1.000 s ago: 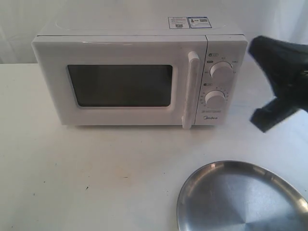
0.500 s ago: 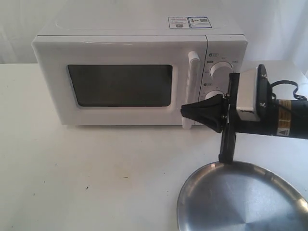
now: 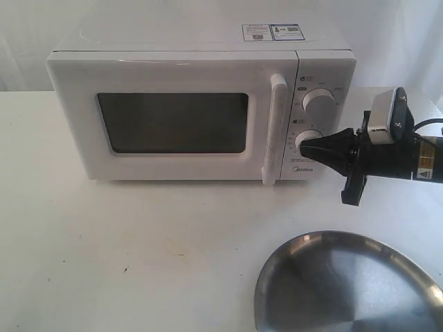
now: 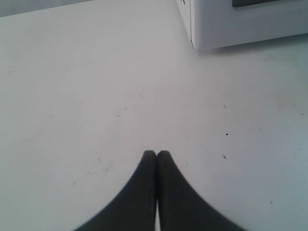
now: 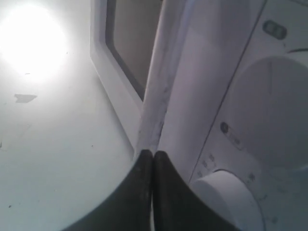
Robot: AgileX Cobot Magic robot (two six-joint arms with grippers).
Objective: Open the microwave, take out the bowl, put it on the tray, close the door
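Note:
The white microwave (image 3: 201, 104) stands at the back of the table with its door (image 3: 173, 121) closed; the bar handle (image 3: 273, 128) runs down the door's right side. My right gripper (image 3: 306, 146) is shut with nothing in it, its tip level with the lower knob (image 3: 309, 142) and just right of the handle. In the right wrist view the shut gripper (image 5: 152, 154) points at the handle (image 5: 161, 82) with the knob (image 5: 226, 197) beside it. The steel tray (image 3: 346, 287) lies at the front right. My left gripper (image 4: 156, 154) is shut over bare table. The bowl is hidden.
The white tabletop (image 3: 138, 242) stretches in front of the microwave. A corner of the microwave (image 4: 231, 24) shows in the left wrist view, well ahead of the left gripper. The upper knob (image 3: 318, 102) sits above the right gripper.
The right arm swung in from the right edge and came down; its tip is now at the lower knob.

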